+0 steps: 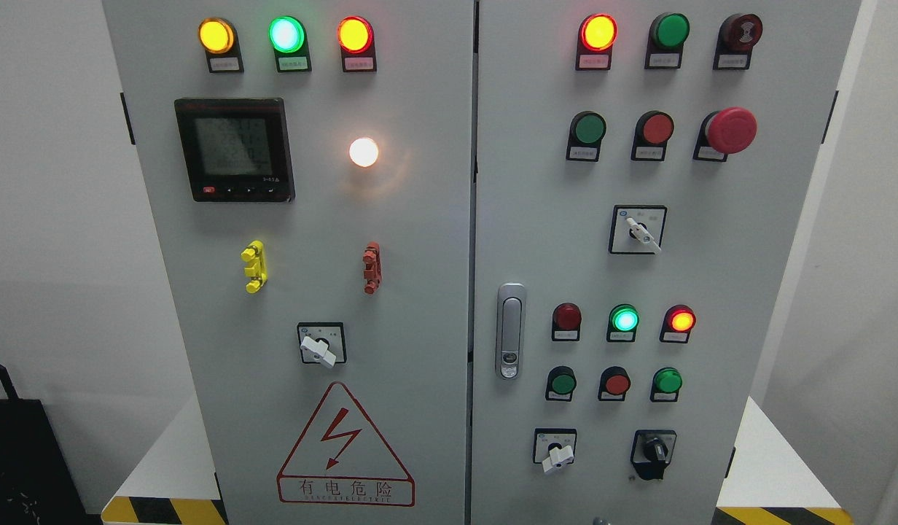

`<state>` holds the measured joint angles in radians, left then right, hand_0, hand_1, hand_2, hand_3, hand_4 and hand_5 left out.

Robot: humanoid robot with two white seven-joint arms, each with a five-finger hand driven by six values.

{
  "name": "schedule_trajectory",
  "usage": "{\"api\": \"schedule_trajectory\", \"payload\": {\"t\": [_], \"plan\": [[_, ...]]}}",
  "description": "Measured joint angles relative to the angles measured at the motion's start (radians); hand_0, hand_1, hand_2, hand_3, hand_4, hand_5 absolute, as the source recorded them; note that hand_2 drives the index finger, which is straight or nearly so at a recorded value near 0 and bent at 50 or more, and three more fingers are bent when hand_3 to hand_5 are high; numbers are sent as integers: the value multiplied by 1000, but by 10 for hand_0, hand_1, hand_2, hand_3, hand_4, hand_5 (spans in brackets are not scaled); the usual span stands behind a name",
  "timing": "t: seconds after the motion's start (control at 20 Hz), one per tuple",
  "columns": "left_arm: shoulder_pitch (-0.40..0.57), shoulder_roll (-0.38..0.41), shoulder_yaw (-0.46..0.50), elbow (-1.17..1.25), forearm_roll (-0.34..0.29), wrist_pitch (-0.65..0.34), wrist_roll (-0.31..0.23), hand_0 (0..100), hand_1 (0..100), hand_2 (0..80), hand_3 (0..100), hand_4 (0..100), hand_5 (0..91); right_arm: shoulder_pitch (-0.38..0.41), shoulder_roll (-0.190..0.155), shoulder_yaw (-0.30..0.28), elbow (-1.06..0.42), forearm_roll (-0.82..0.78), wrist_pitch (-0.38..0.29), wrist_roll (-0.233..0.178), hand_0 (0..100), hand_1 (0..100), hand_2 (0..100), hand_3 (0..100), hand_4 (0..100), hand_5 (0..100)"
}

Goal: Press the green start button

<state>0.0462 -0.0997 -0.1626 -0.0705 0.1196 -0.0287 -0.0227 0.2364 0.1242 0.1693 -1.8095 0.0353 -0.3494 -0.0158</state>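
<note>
A grey electrical cabinet (pixel 420 292) with two doors fills the head view. On the right door sit several green push buttons: one in the upper row (pixel 589 129), one at the lower left (pixel 563 382) and one at the lower right (pixel 668 380). An unlit green lamp (pixel 670 30) is at the top and a lit green lamp (pixel 625 319) lower down. Only the tip of one of my hands shows at the bottom edge of the frame.
Red buttons (pixel 657 128) (pixel 617 383) sit beside the green ones, and a red mushroom stop button (pixel 730 130) juts out at upper right. Rotary switches (pixel 641 232), a door handle (pixel 510 331) and a meter display (pixel 234 149) are also on the panel.
</note>
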Motion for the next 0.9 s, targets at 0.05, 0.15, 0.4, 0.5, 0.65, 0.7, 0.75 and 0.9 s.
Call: {"api": "schedule_trajectory", "payload": {"t": [0.05, 0.15, 0.4, 0.5, 0.65, 0.7, 0.75, 0.9], "plan": [[0, 0, 0, 0, 0, 0, 0, 120, 556, 0, 0, 0, 0, -1, 0, 0, 0, 0, 0, -2, 180, 106, 0, 0, 0, 0], [0, 0, 0, 0, 0, 0, 0, 120, 556, 0, 0, 0, 0, -3, 0, -1, 0, 1, 0, -2, 180, 106, 0, 0, 0, 0], [0, 0, 0, 0, 0, 0, 0, 120, 556, 0, 0, 0, 0, -17, -1, -7, 0, 4, -7, 4, 179, 107, 0, 0, 0, 0], [0, 0, 0, 0, 0, 0, 0, 120, 556, 0, 0, 0, 0, -28, -1, -11, 0, 6, -8, 6, 177, 111, 0, 11, 0, 0], [0, 0, 0, 0, 0, 0, 0, 120, 556, 0, 0, 0, 0, -46, -1, -19, 0, 10, -8, 9, 169, 137, 0, 40, 0, 0], [0, 0, 0, 0, 0, 0, 0, 120, 556, 0, 0, 0, 0, -54, -1, -22, 0, 12, -8, 9, 163, 150, 0, 52, 5, 0], [0, 0, 0, 0, 0, 0, 0, 120, 556, 0, 0, 0, 0, -62, 0, -24, 0, 15, -8, 9, 161, 157, 0, 58, 11, 0], [0, 0, 0, 0, 0, 0, 0, 120, 556, 0, 0, 0, 0, -85, 0, -35, 0, 38, -8, 10, 161, 196, 0, 83, 86, 0]]}}
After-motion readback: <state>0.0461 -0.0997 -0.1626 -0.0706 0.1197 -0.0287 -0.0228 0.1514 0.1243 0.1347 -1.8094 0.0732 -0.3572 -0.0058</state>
